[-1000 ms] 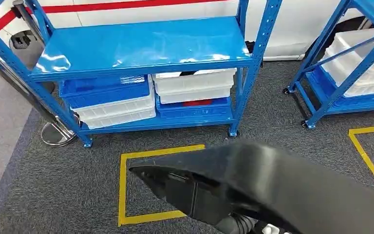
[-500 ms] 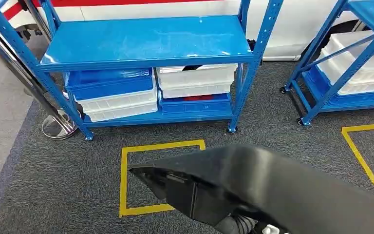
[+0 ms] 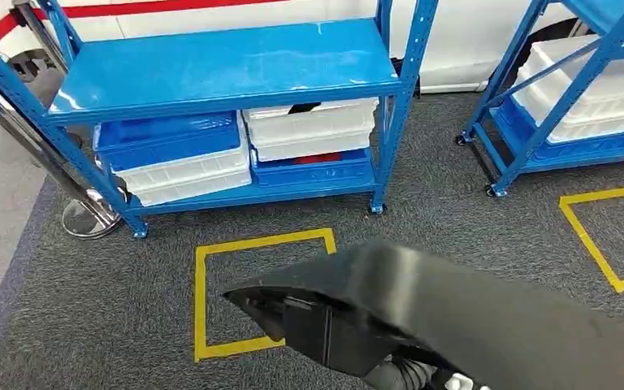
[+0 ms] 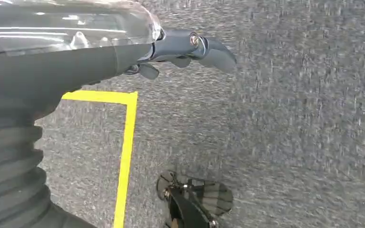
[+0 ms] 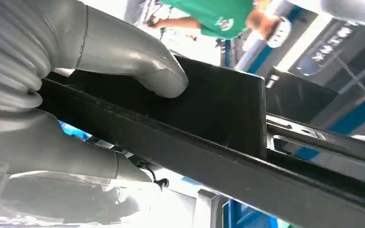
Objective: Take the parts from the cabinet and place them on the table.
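Grey carpet [image 3: 89, 309], blue cabinet [image 3: 219, 73]; right hand [image 5: 76, 71] fingers grip black part [image 3: 471, 309], cut off; left hand [image 4: 190, 47] fingers unclear.

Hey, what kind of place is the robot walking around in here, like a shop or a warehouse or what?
Most likely a warehouse or factory parts store. Blue steel racks hold stacked blue and white bins, yellow tape squares mark floor positions on grey carpet, and the right hand grips a black part.

We seem to be in a warehouse or parts store: blue steel racks [image 3: 219, 69] hold stacked plastic bins [image 3: 313, 130], and yellow tape squares [image 3: 203, 301] mark the grey carpet [image 3: 89, 309].
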### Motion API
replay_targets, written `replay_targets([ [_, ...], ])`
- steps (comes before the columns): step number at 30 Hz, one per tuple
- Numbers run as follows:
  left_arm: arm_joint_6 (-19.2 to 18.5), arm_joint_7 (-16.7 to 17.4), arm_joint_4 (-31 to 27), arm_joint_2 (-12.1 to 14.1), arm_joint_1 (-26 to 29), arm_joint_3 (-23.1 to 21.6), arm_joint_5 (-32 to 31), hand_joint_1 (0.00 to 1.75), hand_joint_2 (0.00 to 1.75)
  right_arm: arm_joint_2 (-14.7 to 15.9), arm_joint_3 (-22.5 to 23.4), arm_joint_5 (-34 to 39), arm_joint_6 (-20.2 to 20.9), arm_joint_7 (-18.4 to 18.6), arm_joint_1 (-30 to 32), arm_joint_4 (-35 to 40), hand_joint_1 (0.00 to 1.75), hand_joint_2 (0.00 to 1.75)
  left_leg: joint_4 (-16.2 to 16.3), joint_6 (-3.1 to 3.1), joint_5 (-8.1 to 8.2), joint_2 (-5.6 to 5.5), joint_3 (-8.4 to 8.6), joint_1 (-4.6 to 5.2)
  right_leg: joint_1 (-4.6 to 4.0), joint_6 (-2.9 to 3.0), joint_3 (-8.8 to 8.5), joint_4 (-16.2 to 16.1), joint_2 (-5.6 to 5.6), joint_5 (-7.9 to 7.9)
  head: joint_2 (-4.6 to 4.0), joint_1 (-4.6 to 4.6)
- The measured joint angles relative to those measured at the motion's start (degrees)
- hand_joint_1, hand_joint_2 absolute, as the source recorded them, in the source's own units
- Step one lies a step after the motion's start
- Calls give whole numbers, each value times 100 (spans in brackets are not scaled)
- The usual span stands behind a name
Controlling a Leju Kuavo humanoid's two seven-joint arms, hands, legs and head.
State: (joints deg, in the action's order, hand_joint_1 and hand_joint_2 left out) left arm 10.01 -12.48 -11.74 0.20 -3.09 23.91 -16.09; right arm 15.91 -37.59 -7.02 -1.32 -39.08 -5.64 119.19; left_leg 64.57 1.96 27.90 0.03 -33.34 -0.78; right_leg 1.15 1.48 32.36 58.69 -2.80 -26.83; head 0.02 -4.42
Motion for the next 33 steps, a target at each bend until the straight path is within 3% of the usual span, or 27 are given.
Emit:
replay_targets([
  [1,11,-17,2,2,7,13,2,0,175,26,-20,-70,-118,0,-2,4,175,175,-493,-24,-141,-165,237,-16,4,-16,2,4,-27,2,0,2],
  [2,19,-28,2,4,29,37,2,0,175,59,-87,-128,-265,0,-22,13,175,175,-631,-47,-27,-333,395,-9,-9,-61,36,4,-66,20,0,2],
  [4,46,-48,2,4,49,87,2,0,175,129,-234,-183,-437,-2,-43,50,175,175,-715,-64,-30,-276,369,10,16,-140,71,2,-161,67,0,2],
  [6,52,-55,2,4,42,122,2,0,175,177,-306,-205,-474,-2,-41,57,175,175,-770,-144,-58,-174,365,5,-4,-237,91,-42,-265,118,0,0],
  [7,55,-57,2,2,38,124,0,0,175,208,-332,-205,-485,-2,-33,74,175,175,-833,-207,-106,-80,382,-35,8,-243,117,33,-155,35,0,2],
  [8,55,-65,2,2,42,125,0,0,175,234,-354,-205,-493,-2,-62,94,175,175,-860,-253,-128,-48,375,-28,-25,-241,237,257,58,-155,0,4],
  [9,55,-65,2,2,54,129,-2,0,175,247,-372,-205,-494,-2,-77,94,175,175,-859,-264,-132,6,353,-16,-25,-249,421,649,164,-384,0,2],
  [11,57,-65,2,2,79,133,-4,0,175,271,-391,-205,-494,-2,-70,94,175,175,-842,-275,-137,128,315,19,-22,-265,840,1563,233,-773,0,2],
  [12,59,-65,2,4,81,138,-4,0,175,273,-418,-205,-494,0,-69,94,175,175,-830,-278,-137,187,300,30,-23,-266,919,1761,244,-790,0,2],
  [13,57,-65,2,4,78,140,-4,0,175,275,-426,-205,-496,-2,-73,94,175,175,-813,-284,-133,242,292,40,-24,-262,849,1671,253,-668,0,2],
  [15,26,-72,2,4,67,151,-11,0,175,304,-481,-205,-535,-2,-144,94,175,175,-777,-277,-107,340,298,55,-31,-219,363,810,322,-188,0,2],
  [16,13,-74,2,4,64,153,-33,0,175,306,-514,-242,-568,-2,-185,96,175,175,-754,-266,-88,382,306,67,-54,-168,73,281,507,23,0,2],
  [17,-7,-74,2,4,69,153,-68,0,175,306,-547,-339,-612,-2,-209,114,175,175,-743,-239,-70,417,299,102,-121,-134,-25,83,727,-75,0,2],
  [21,-18,-48,2,22,68,153,-181,0,175,306,-728,-588,-708,-2,-194,160,175,175,-710,-155,-70,618,279,123,-133,-29,48,16,520,-36,0,2],
  [22,0,-48,2,44,54,157,-177,0,175,304,-774,-585,-703,-2,-199,160,175,175,-683,-97,-1,534,244,105,-81,28,32,-34,474,5,0,2],
  [23,24,-50,2,37,51,164,-153,0,175,306,-824,-537,-679,0,-222,160,175,175,-550,-65,123,305,212,82,-79,52,43,-40,432,19,0,2],
  [24,70,-50,2,33,64,179,-120,0,175,306,-870,-449,-605,-2,-262,153,175,175,-195,-48,359,165,69,69,-76,75,61,-40,384,33,0,0],
  [26,255,-65,2,31,108,317,29,0,175,297,-962,-134,-255,0,-362,90,175,175,719,-11,770,77,-330,43,-79,104,87,-36,259,54,0,0],
  [27,319,-112,2,22,130,383,85,0,175,260,-968,2,-42,0,-397,31,175,175,1035,-1,826,59,-470,39,-79,103,96,-25,183,61,0,0],
  [28,358,-176,2,2,156,443,131,0,175,199,-968,109,139,0,-441,-56,175,175,1047,3,731,58,-475,29,-76,100,97,-17,115,63,0,0],
  [30,358,-286,2,-7,166,542,171,0,175,67,-942,204,392,0,-532,-214,175,175,319,-4,235,25,-142,6,-69,85,88,7,-26,70,0,0],
  [31,341,-319,2,-18,164,577,179,0,175,22,-905,221,453,0,-541,-254,175,175,-194,-20,-17,-55,91,-6,-67,74,79,11,-76,69,0,0],
  [32,332,-330,2,-24,171,605,184,0,175,-22,-863,232,481,0,-556,-300,175,175,-548,-43,-64,-325,237,-36,-61,47,91,11,-112,79,0,0],
  [33,319,-343,2,-31,181,636,184,0,175,-55,-835,236,497,0,-597,-348,175,175,-678,-56,-42,-371,283,-29,-87,-1,140,46,-180,93,-2,2],
])
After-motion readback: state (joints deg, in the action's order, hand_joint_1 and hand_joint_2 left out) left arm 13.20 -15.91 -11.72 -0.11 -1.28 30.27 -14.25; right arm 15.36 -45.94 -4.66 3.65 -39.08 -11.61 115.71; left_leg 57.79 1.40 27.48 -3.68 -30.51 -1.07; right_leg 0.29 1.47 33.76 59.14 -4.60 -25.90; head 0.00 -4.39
